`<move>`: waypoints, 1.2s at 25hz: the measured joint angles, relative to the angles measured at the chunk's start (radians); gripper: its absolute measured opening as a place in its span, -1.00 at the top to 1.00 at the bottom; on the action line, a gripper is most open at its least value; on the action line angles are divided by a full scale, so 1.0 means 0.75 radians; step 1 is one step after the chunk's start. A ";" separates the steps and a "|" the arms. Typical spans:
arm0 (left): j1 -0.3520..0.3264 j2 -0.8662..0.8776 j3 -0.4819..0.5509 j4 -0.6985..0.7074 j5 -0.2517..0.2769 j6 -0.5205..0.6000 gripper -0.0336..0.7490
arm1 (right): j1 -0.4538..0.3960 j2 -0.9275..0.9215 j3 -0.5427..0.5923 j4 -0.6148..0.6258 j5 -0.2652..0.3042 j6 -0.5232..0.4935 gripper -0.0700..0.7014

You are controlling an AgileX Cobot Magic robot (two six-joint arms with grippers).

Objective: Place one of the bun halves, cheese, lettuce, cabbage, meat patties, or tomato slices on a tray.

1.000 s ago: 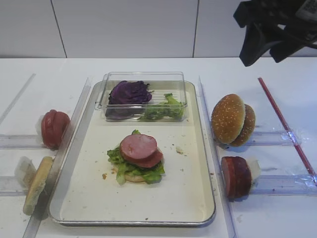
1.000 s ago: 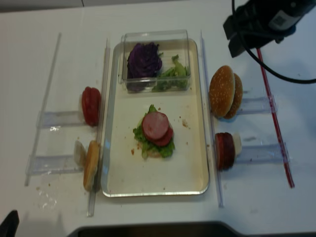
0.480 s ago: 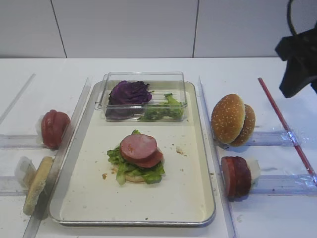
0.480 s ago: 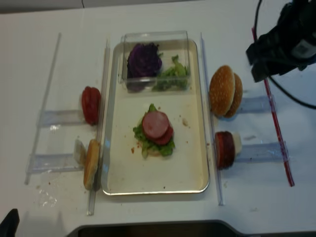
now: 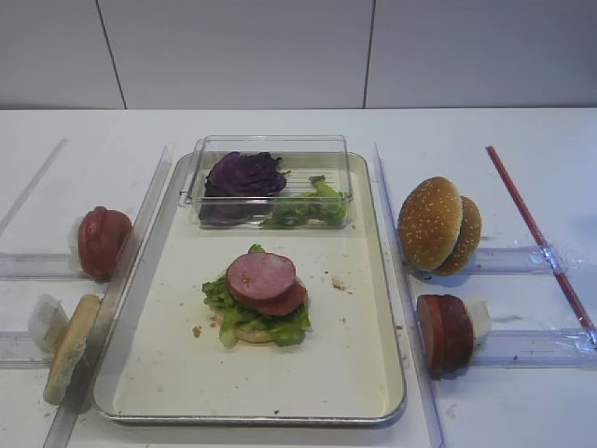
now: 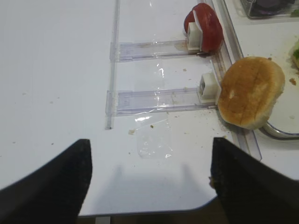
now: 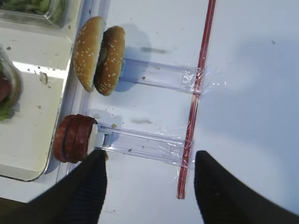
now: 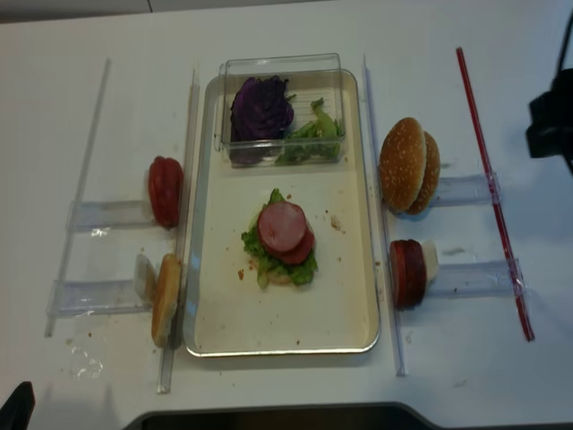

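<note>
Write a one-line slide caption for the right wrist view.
Open right gripper hovering over the table beside upright sesame bun halves and meat patties lined up along the tray edge.

Large shallow metal tray: silver rim, pale cream floor speckled with brown crumbs. Crinkled cabbage clump: deep purple. Ruffled lettuce leaves: light green. Round meat patties stacked on the tray: pale pink faces, red-brown rims. Upright patties on the right: dark red-brown. Domed bun halves: golden-brown, dotted with pale sesame seeds. Round tomato slices: bright glossy red. Thin long strip: red. Tabletop: white.
</note>
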 joint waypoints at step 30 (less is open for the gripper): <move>0.000 0.000 0.000 0.000 0.000 0.000 -0.34 | 0.000 -0.978 0.057 -0.030 0.056 0.059 -0.31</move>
